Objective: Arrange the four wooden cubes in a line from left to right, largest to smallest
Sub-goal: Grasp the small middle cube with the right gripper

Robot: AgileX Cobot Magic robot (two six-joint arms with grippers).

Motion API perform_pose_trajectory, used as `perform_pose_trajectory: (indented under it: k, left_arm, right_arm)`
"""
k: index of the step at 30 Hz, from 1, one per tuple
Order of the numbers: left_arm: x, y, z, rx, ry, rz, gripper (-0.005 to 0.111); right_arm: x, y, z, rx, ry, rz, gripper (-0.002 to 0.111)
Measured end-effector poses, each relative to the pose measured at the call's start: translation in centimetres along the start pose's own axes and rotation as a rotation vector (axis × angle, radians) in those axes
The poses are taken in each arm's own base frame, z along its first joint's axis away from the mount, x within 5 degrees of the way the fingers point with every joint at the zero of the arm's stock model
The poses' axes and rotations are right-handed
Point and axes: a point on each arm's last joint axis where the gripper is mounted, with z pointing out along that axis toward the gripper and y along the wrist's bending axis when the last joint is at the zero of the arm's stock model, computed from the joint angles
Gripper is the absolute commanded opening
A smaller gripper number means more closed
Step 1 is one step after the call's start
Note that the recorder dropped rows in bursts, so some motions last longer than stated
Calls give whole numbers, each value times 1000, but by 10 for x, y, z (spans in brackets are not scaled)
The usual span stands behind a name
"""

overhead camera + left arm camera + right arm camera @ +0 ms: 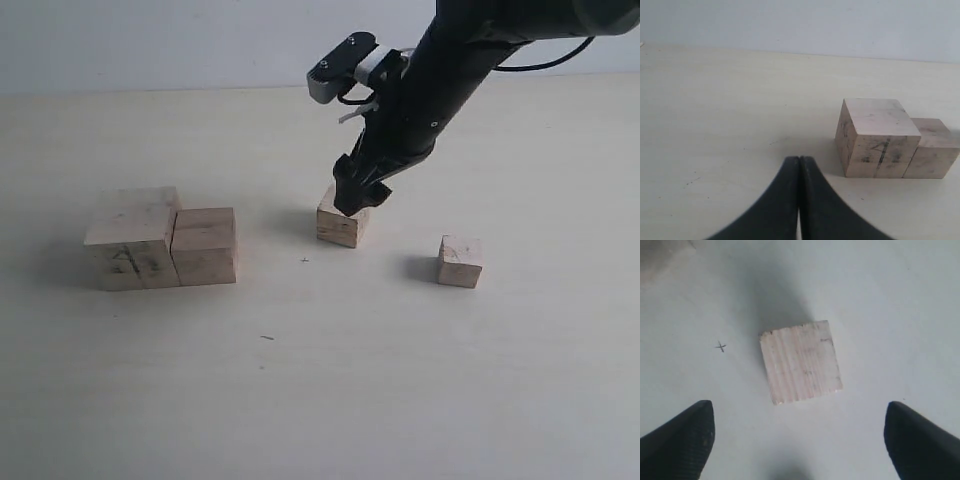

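On the left, the largest cube [130, 215] and the second cube [205, 245] sit touching, in order. The left claw [799, 195] faces them, pinched together and empty. In the middle, the right claw [357, 196] hangs spread wide over the third cube [340, 228], gripping nothing. The smallest cube [460, 262] lies well apart, rightmost. The likely next move is to lower, close on the third cube, and carry it beside the second.

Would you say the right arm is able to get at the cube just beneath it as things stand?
Probably yes. The right gripper is open above the cube, its jaws spread wider than the block. Nothing stands close beside it, and the nearest other cube sits well apart.
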Motion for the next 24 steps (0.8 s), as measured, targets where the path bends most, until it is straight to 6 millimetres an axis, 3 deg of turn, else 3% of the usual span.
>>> perform_pose_trajectory:
  k: [11, 18, 24]
  left_arm:
    - [0, 0, 0, 0, 0, 0, 0]
    - [0, 0, 0, 0, 0, 0, 0]
    - [0, 0, 0, 0, 0, 0, 0]
  right_arm:
    - [-6, -2, 4, 13, -74, -65, 85]
    - [-2, -4, 40, -18, -67, -56, 85]
    - [2, -4, 58, -42, -65, -92, 80]
